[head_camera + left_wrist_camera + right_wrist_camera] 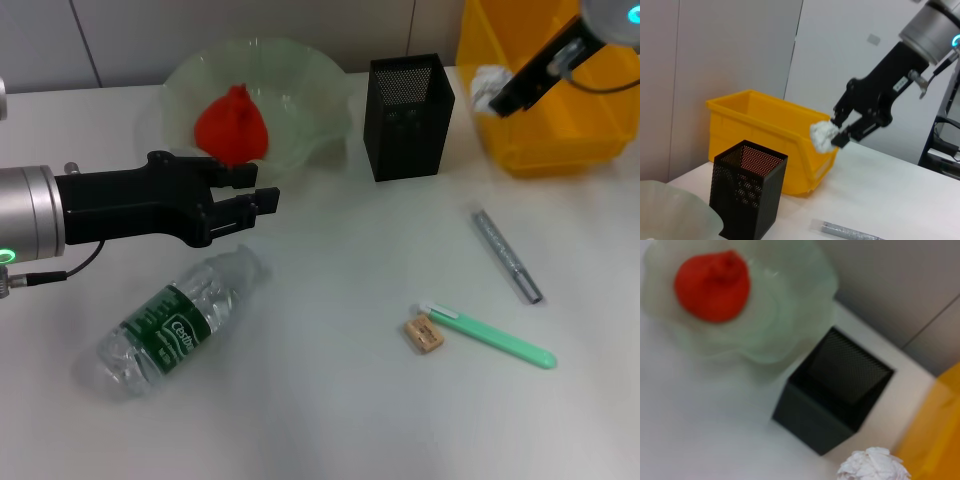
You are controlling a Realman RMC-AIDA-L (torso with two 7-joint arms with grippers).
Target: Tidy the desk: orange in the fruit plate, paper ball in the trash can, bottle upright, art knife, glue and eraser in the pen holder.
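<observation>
Over the near rim of the trash can (560, 120): right gripper (840, 131), fingers clamped on the paper ball (823, 136). Above the desk (330, 400), just over the lying bottle (175, 325): left gripper (262, 203), fingers narrowly parted, holding nothing. In the fruit plate (310, 90): the orange (232, 125)

We see a smooth, matt white desk (330, 400). The fruit plate (310, 80) near its back edge looks like translucent pale green glass, and the orange (232, 125) in it has dull, wrinkled skin. The pen holder (408, 118) is black perforated metal mesh. The trash can (560, 130) is glossy yellow plastic. The paper ball (823, 136) is crumpled white paper. The bottle (175, 325) is clear, crinkled plastic with a green label.
</observation>
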